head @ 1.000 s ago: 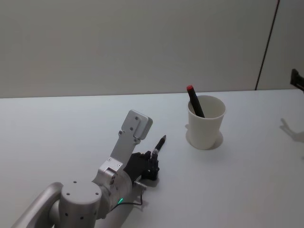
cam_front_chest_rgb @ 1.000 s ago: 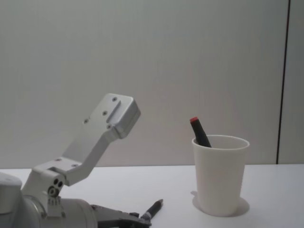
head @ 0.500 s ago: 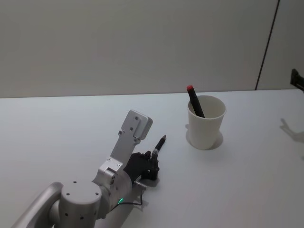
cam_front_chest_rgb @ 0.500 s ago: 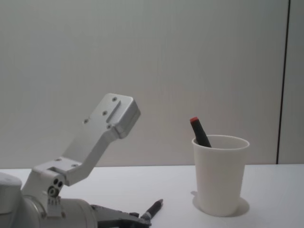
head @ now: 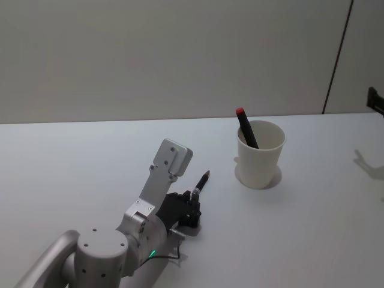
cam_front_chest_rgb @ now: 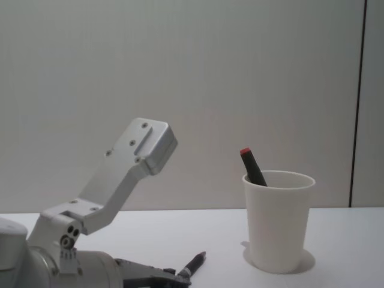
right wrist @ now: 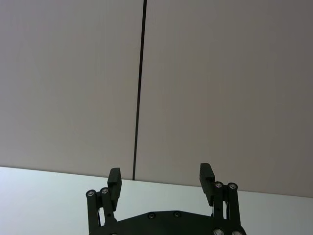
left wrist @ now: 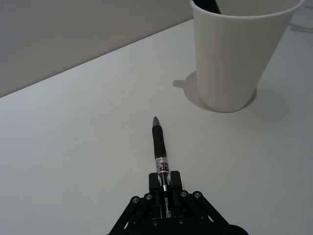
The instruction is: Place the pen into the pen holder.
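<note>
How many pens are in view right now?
2. A black pen is held in the left end effector, left of the cup. A red-capped pen leans inside that cup; more could be hidden within.

- A plain pale grey wall [head: 150, 54] is filling the upper half of the frame.
- A thin dark vertical seam [head: 338, 57] is running down its upper right.
- A smooth white tabletop [head: 72, 162] is spreading across the lower half.

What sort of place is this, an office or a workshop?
Probably a robot test lab, not a working office. A plain white table carries a paper cup with a marker in it, the wall behind is blank panels, and the left gripper grips a pen. The right gripper is open, off right.
</note>
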Tool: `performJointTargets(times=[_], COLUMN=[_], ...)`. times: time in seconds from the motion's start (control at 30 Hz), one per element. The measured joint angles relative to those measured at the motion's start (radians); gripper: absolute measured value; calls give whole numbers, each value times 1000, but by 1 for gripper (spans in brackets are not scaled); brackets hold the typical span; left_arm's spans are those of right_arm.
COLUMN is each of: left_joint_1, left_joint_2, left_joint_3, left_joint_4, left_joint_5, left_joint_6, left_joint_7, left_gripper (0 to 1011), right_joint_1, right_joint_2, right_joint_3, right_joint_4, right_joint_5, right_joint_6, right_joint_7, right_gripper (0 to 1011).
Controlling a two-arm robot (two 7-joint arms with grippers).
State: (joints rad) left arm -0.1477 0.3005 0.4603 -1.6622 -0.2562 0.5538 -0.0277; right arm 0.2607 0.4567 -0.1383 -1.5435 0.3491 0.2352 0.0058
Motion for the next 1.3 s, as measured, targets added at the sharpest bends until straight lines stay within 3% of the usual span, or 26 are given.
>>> performJointTargets(times=[0.53, 0.9, 1.3], left_joint_1=[-16, -20, 8], left_joint_2=[-3, 16, 48], left_joint_3=[-11, -42, -77], left_joint_4=[17, -10, -54], left_joint_5=[16, -6, -80], left_joint_6=[-12, -93, -209], left_joint_7=[-18, -29, -39], left_gripper=[139, 139, 138], right_joint_1=[0, 0, 0], right_joint_2=[0, 0, 0], right_joint_3=[0, 0, 0], right_joint_4=[0, 0, 0], right_joint_5=[0, 0, 0], right_joint_6=[0, 0, 0], right_joint_7=[0, 0, 0], right_gripper=[1002, 1002, 1002])
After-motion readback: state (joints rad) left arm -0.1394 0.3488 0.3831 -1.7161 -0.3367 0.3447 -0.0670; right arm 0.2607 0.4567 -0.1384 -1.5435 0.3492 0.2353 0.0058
